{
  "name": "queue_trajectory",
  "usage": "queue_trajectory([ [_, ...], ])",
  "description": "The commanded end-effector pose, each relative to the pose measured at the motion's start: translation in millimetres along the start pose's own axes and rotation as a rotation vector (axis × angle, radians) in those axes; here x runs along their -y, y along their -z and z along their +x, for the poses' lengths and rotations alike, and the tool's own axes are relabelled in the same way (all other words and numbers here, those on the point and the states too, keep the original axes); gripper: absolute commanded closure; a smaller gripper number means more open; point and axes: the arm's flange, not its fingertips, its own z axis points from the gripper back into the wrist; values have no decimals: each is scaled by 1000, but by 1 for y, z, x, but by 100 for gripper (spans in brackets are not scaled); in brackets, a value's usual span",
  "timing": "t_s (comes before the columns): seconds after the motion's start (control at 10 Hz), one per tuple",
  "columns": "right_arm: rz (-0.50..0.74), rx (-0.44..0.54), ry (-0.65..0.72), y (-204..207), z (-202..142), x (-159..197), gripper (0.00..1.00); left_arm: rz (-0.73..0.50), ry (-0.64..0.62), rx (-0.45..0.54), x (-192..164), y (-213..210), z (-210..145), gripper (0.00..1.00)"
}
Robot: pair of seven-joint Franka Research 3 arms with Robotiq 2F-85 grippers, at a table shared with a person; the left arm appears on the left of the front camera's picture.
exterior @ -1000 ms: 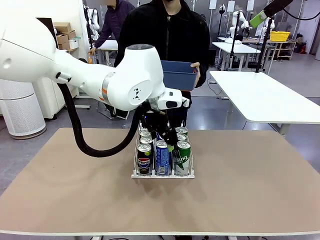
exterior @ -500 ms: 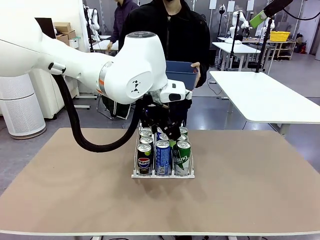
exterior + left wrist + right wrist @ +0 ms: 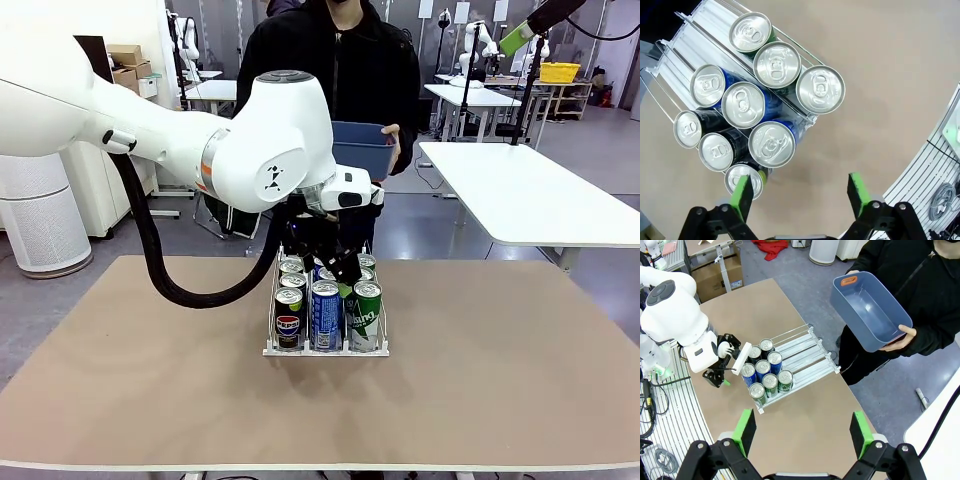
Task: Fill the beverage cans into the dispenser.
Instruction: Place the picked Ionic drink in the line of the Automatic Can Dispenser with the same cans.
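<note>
The left end effector (image 3: 335,268) has lifted slightly, fingers apart beside the beverage cans (image 3: 325,312).

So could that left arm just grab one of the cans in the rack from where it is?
No. The left gripper hangs open beside the near end of the rack, higher than the silver can tops, nothing between. And the cans stand tightly packed, leaving little finger room.

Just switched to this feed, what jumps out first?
The big white left arm hangs over mid-table, its open left gripper empty beside the dispenser, whose near end holds nine cans in three lanes. Across the table a person holds an empty blue bin.
</note>
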Motion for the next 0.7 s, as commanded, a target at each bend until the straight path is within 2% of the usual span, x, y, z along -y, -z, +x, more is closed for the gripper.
queue_trajectory([
  [0.0, 12, -2, 1, 0, -2, -1, 0, -8, 7, 8, -2, -1, 0, 0],
  [0.2, 12, -2, 1, 0, -2, -1, 0, 0, 0, 1, 0, 0, 0, 0],
  [0.3, 12, -2, 1, 0, -2, -1, 0, -39, 93, -8, 6, -18, -8, 0],
  [0.5, 12, -2, 1, 0, -2, -1, 0, -158, 169, 56, 12, -63, -26, 0],
  [0.6, 12, -2, 1, 0, -2, -1, 0, -175, 178, 72, 9, -90, -42, 0],
])
